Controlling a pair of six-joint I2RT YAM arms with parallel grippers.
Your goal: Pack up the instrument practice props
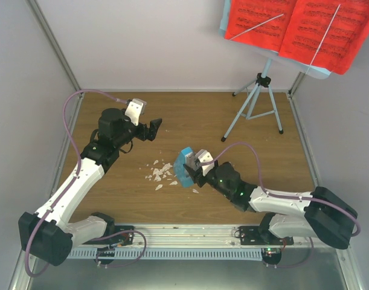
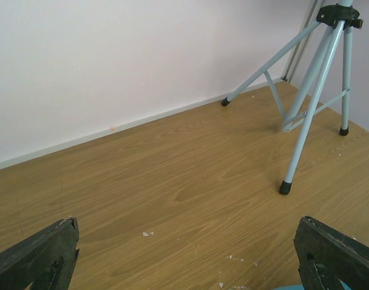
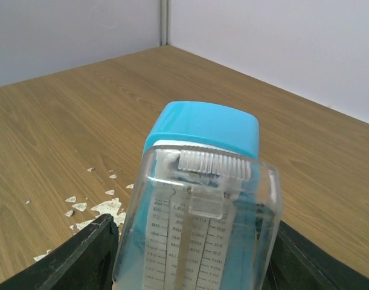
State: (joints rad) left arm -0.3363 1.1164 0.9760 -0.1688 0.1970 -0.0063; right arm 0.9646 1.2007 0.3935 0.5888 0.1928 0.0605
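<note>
Currently my right gripper [image 1: 189, 169] is clamped on the small blue box [image 3: 199, 130] near the worktop's middle; my left gripper [image 1: 151, 128] hangs spread wide, and the music stand [image 1: 256, 103] occupies the far right corner.

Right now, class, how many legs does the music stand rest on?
3 on the music stand: one leg points front-left, one front-right, one back-left. None looks hidden.

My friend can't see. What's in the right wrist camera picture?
A small blue box with a clear, number-marked front fills the view, held between the black fingers of the right gripper. Small white scraps lie on the wooden table to its left, with pale walls behind.
</note>
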